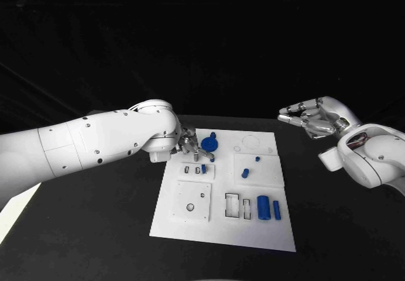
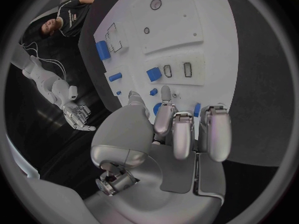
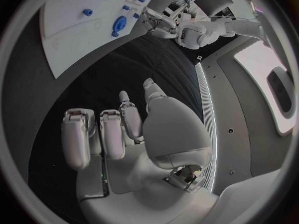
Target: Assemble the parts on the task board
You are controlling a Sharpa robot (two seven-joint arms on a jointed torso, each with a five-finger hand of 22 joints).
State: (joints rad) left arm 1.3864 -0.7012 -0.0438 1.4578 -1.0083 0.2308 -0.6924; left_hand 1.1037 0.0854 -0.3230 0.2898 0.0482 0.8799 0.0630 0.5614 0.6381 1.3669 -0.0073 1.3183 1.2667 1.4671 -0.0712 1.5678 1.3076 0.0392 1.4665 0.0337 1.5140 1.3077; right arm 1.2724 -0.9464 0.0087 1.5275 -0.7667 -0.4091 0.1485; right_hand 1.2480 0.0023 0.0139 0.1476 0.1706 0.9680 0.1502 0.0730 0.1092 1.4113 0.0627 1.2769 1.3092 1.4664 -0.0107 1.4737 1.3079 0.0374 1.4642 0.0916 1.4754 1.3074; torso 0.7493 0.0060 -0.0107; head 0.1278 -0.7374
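Overhead, the white task board point(image 1: 226, 202) is lying in the middle of the black table point(image 1: 101, 234), and it serves as the landmark for everything else. The left hand point(image 1: 192, 147) is hovering over the board's far left corner, its fingers pointing down just beside a large round blue part point(image 1: 210, 142) sitting there; whether they are touching it I cannot tell. A small blue part point(image 1: 246, 172) is lying near the board's middle, and two blue cylinders point(image 1: 269, 208) are lying side by side near its right edge. The right hand point(image 1: 309, 117) is hanging well off the board's far right corner, fingers curled inward and holding nothing. From the left wrist, the left hand point(image 2: 181, 129) is showing its fingers bent loosely over the board point(image 2: 206, 15), apart from one another, with nothing visibly clasped; blue parts point(image 2: 154, 74) are resting on the board beyond the fingertips. From the right wrist, the right hand point(image 3: 118, 132) is curling its fingers in over bare table, empty, with the board point(image 3: 74, 20) lying well apart from it.
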